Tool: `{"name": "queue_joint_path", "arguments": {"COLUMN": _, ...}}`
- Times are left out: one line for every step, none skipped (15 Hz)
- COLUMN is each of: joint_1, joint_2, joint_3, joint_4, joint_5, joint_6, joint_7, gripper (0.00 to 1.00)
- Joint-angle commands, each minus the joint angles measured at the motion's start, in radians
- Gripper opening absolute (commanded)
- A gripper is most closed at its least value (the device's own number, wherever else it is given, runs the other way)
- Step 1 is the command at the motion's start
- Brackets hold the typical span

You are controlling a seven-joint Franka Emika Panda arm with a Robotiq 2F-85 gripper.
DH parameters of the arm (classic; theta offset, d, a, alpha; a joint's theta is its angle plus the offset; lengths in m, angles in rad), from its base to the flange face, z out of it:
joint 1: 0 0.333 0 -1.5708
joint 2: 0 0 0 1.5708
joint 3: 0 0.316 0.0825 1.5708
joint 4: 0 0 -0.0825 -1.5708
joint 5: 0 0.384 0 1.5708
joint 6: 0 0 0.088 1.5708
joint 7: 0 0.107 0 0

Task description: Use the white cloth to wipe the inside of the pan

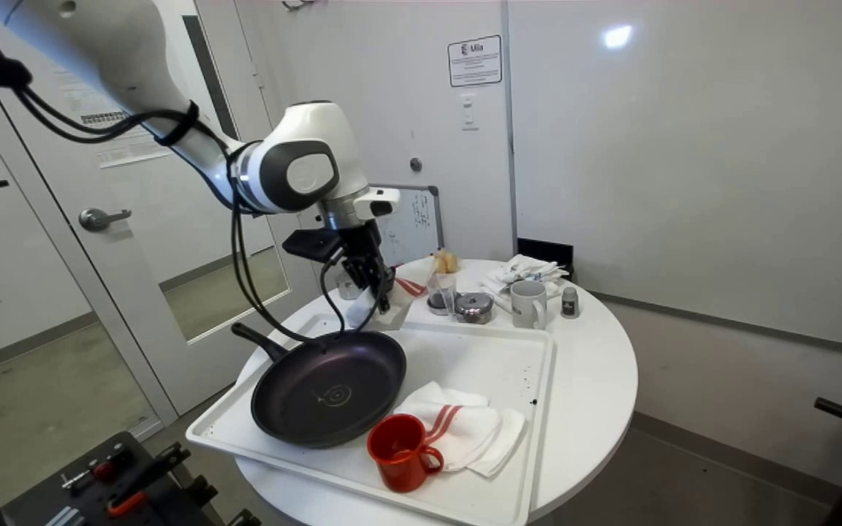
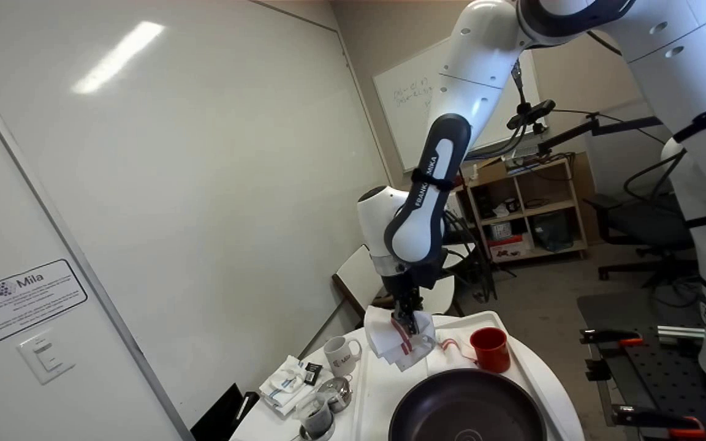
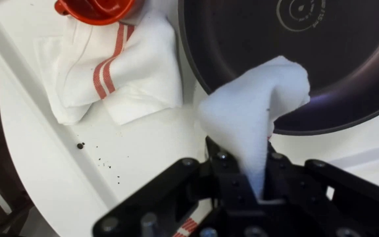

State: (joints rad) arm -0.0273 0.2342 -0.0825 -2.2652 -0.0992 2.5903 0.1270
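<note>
Cloth, white, hung pinched in end effector, right of center in wrist view; pan filled upper right of frame. Grasp judged done; wiping pan's inside apparently done, cloth hanging beside pan in exterior view.

The wall sign reads "Mila", the arm "FRANK…MIKA".
</note>
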Motion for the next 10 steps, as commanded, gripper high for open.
{"name": "queue_joint_path", "arguments": {"joint_1": -0.037, "joint_2": 0.114, "joint_3": 0.007, "joint_4": 0.176, "joint_5": 0.070, "joint_6": -0.100, "joint_7": -0.055, "gripper": 0.09}}
{"name": "queue_joint_path", "arguments": {"joint_1": -0.048, "joint_2": 0.143, "joint_3": 0.008, "joint_4": 0.218, "joint_5": 0.086, "joint_6": -0.121, "joint_7": -0.061, "gripper": 0.09}}
{"name": "queue_joint_path", "arguments": {"joint_1": -0.059, "joint_2": 0.170, "joint_3": 0.009, "joint_4": 0.259, "joint_5": 0.100, "joint_6": -0.140, "joint_7": -0.068, "gripper": 0.09}}
{"name": "queue_joint_path", "arguments": {"joint_1": -0.067, "joint_2": 0.197, "joint_3": 0.009, "joint_4": 0.298, "joint_5": 0.111, "joint_6": -0.158, "joint_7": -0.073, "gripper": 0.09}}
{"name": "queue_joint_path", "arguments": {"joint_1": -0.076, "joint_2": 0.224, "joint_3": 0.011, "joint_4": 0.336, "joint_5": 0.125, "joint_6": -0.174, "joint_7": -0.076, "gripper": 0.09}}
{"name": "queue_joint_path", "arguments": {"joint_1": -0.085, "joint_2": 0.253, "joint_3": 0.012, "joint_4": 0.376, "joint_5": 0.136, "joint_6": -0.191, "joint_7": -0.079, "gripper": 0.09}}
{"name": "queue_joint_path", "arguments": {"joint_1": -0.091, "joint_2": 0.279, "joint_3": 0.013, "joint_4": 0.412, "joint_5": 0.146, "joint_6": -0.205, "joint_7": -0.079, "gripper": 0.09}}
{"name": "queue_joint_path", "arguments": {"joint_1": -0.097, "joint_2": 0.310, "joint_3": 0.012, "joint_4": 0.452, "joint_5": 0.152, "joint_6": -0.220, "joint_7": -0.076, "gripper": 0.09}}
{"name": "queue_joint_path", "arguments": {"joint_1": -0.104, "joint_2": 0.337, "joint_3": 0.013, "joint_4": 0.488, "joint_5": 0.161, "joint_6": -0.234, "joint_7": -0.074, "gripper": 0.09}}
{"name": "queue_joint_path", "arguments": {"joint_1": -0.110, "joint_2": 0.367, "joint_3": 0.015, "joint_4": 0.527, "joint_5": 0.168, "joint_6": -0.247, "joint_7": -0.073, "gripper": 0.09}}
